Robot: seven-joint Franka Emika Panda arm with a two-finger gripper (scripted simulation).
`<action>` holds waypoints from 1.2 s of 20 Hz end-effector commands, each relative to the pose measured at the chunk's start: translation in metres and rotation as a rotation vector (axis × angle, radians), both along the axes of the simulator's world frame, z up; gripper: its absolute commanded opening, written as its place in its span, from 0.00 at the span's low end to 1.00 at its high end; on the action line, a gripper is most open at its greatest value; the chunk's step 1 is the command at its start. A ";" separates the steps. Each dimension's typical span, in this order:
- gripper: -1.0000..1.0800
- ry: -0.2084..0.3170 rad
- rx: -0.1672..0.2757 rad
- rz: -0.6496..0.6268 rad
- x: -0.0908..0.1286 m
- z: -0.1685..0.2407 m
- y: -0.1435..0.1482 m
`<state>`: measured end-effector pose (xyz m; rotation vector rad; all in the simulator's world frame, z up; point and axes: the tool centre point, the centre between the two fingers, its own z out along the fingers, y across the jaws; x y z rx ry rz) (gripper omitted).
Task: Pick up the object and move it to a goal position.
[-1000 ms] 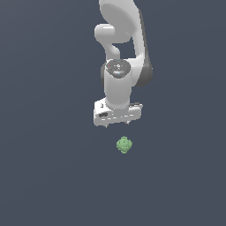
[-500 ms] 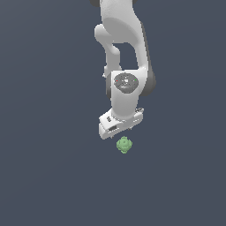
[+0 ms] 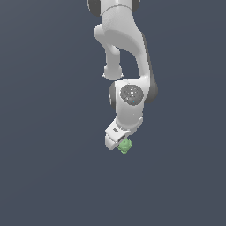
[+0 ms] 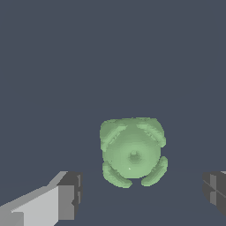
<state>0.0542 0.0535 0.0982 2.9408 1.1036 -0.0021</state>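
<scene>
The object (image 3: 125, 145) is a small light-green lumpy ball with knobby bumps, lying on the dark grey floor. In the wrist view the object (image 4: 132, 151) lies between the two fingers, one grey-and-white fingertip (image 4: 66, 196) on one side and a dark fingertip (image 4: 215, 187) on the other, each with a gap to it. My gripper (image 4: 140, 194) is open and nothing touches the object. In the exterior view the white arm reaches down and my gripper (image 3: 118, 142) sits low over the object, partly covering it.
A flat dark grey surface (image 3: 53, 176) lies all around, with no other objects in view.
The arm has come down and tilted, bringing the gripper from well above the object to just above it. The object has not moved.
</scene>
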 end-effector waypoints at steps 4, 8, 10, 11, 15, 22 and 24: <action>0.96 -0.001 0.001 0.067 0.005 -0.007 0.004; 0.96 -0.001 0.001 0.081 0.006 -0.009 0.005; 0.96 -0.001 0.001 0.075 0.005 -0.009 0.005; 0.96 -0.001 0.001 0.075 0.005 -0.010 0.005; 0.96 -0.001 0.001 0.077 0.005 -0.022 0.005; 0.96 -0.001 0.001 0.081 0.004 -0.055 0.005; 0.96 -0.001 0.001 0.081 0.005 -0.059 0.005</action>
